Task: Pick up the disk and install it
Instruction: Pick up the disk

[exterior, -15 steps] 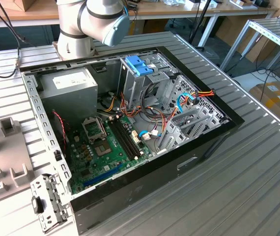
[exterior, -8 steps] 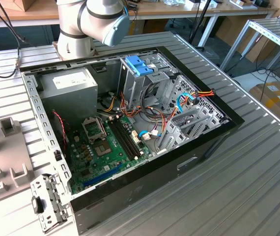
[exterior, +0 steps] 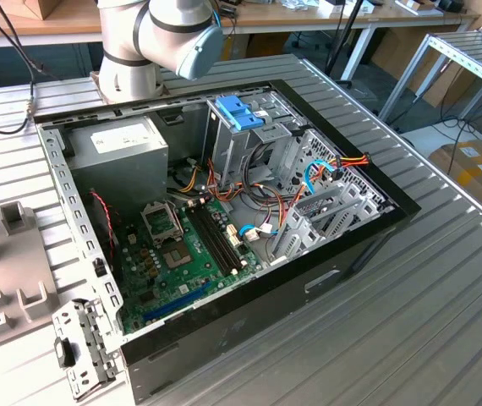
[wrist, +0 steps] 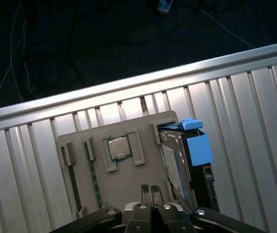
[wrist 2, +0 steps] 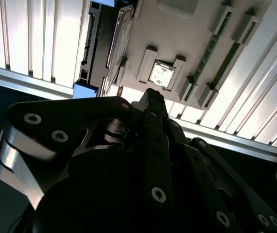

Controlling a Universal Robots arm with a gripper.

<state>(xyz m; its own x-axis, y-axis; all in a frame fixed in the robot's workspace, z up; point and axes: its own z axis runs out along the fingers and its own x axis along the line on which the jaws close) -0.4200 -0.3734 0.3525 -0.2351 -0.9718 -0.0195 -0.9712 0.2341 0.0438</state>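
Dark metal with blue plastic side rails, the flat rectangular disk (wrist: 180, 167) stands on edge at one side of the grey plastic holder tray (wrist: 129, 187), which also holds a square silver processor chip (wrist: 119, 148), on the ribbed aluminium counter (wrist: 245, 111). In both wrist views my jaws hang above the tray, pressed together and empty, near the disk but not touching it

No legible text, not even on the white sticker (exterior: 121, 137) of the power supply (exterior: 131, 176)
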